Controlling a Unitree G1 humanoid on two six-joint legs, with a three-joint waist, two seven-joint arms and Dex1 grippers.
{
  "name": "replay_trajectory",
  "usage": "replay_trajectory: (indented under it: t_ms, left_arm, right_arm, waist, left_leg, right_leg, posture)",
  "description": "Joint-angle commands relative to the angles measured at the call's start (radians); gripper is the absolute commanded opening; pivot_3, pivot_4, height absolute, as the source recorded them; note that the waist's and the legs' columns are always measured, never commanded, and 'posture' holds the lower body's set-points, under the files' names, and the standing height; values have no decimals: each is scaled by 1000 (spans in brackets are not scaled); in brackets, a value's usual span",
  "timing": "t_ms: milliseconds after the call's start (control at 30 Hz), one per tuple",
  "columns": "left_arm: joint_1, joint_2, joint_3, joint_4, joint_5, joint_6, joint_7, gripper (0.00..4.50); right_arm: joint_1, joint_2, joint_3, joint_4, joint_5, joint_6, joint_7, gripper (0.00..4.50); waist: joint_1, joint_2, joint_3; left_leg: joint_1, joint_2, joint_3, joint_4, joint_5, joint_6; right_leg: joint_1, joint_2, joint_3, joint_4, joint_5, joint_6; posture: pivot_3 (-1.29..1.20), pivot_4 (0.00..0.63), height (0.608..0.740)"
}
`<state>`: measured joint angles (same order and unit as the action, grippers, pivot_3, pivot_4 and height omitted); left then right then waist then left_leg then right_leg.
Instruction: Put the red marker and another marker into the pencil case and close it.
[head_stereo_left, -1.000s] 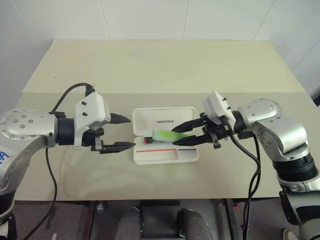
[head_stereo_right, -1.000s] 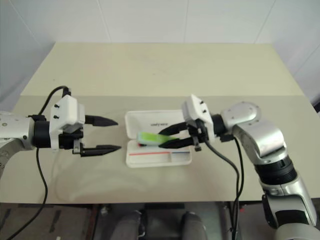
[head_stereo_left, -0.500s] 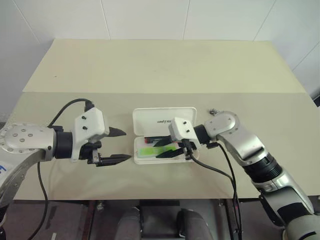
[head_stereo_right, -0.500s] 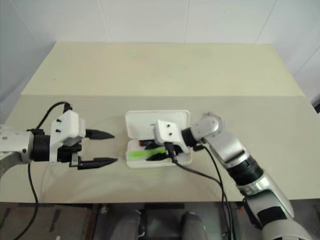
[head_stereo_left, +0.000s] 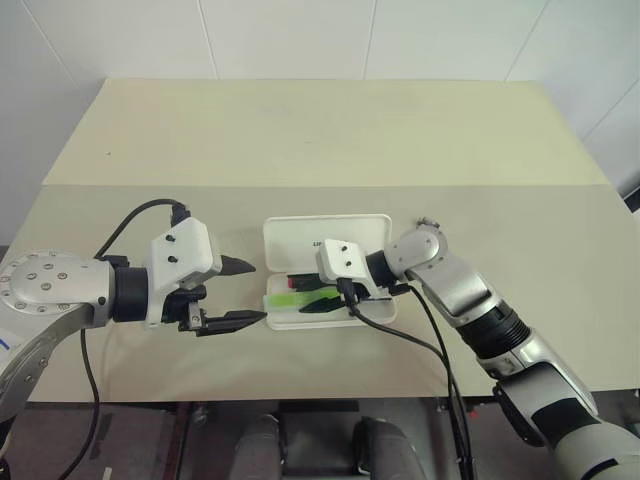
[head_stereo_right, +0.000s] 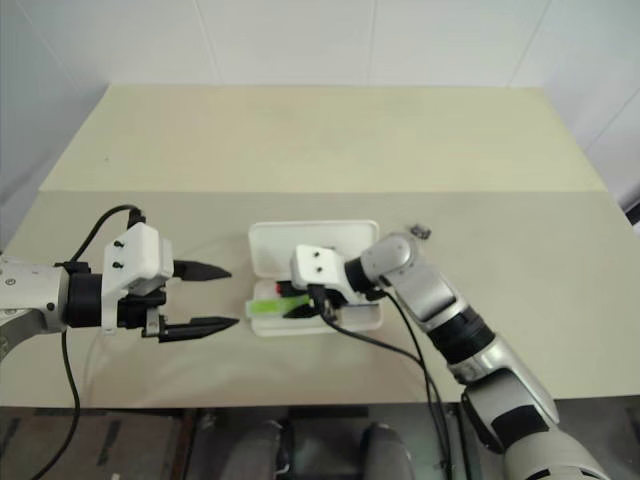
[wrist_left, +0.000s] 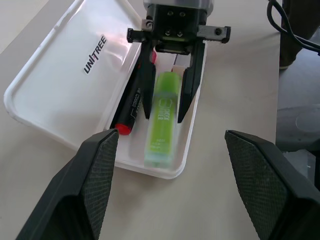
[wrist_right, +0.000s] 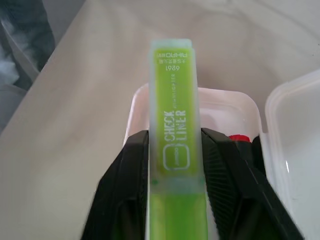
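On the table (head_stereo_left: 300, 140), the open pencil case (head_stereo_left: 327, 270) holds the green highlighter (head_stereo_left: 290, 300) between the right gripper's (head_stereo_left: 318, 304) fingers, left gripper (head_stereo_left: 245, 292) nearby.

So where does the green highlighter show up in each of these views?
Left eye: green highlighter in the case's tray, left end.
Right eye: same spot.
Left wrist: centre, upright.
Right wrist: centre, between black fingers.
Shared landmark: red marker lying alongside it.

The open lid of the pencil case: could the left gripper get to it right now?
Probably yes. The left gripper hangs open beside the pencil case, nothing between them, though the right gripper sits over the tray.
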<state>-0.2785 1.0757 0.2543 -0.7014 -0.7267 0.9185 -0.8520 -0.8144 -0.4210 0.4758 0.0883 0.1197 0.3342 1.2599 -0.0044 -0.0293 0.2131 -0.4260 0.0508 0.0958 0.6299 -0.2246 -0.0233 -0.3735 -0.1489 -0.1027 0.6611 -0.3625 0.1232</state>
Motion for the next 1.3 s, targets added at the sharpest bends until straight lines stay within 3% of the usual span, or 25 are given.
replay_trajectory:
  t_ms: [33, 133, 167, 800, 933, 1300]
  left_arm:
    - [0, 19, 32, -18, -12, -4, 1, 3636]
    - [-7, 18, 26, -16, -14, -6, 3, 3636]
    - [-11, 18, 22, -14, -13, -7, 4, 3636]
    - [-67, 14, -41, 28, 24, -45, -7, 3636]
    - [-64, 15, -37, 27, 27, -44, -6, 3636]
    - [-61, 18, -35, 27, 31, -44, -4, 3636]
  right_arm:
    - [-6, 2, -15, -23, 9, -5, 13, 3176]
    - [2, -9, -20, -43, 19, 0, 28, 4310]
    - [3, -13, -25, -50, 24, 3, 34, 4455]
    - [-19, -7, -29, 0, 43, 68, 71, 4455]
    - [-42, -13, -52, -40, 128, 182, 131, 4455]
    - [-8, -55, -41, -131, 156, 208, 160, 4455]
  waist:
    - [0, 0, 0]
    - [0, 0, 0]
    - [0, 0, 0]
    - [-1, 0, 0]
    - [-1, 0, 0]
    - [0, 0, 0]
  left_leg:
    - [0, 0, 0, 0, 0, 0]
    - [0, 0, 0, 0, 0, 0]
    - [0, 0, 0, 0, 0, 0]
    - [0, 0, 0, 0, 0, 0]
    - [0, 0, 0, 0, 0, 0]
    - [0, 0, 0, 0, 0, 0]
  right_leg:
    - [0, 0, 0, 0, 0, 0]
    - [0, 0, 0, 0, 0, 0]
    - [0, 0, 0, 0, 0, 0]
    - [0, 0, 0, 0, 0, 0]
    - [0, 0, 0, 0, 0, 0]
    - [0, 0, 0, 0, 0, 0]
  posture:
    - [0, 150, 740]
    - [0, 150, 740]
    - [0, 150, 740]
    - [0, 150, 740]
    - [0, 150, 740]
    - [0, 150, 740]
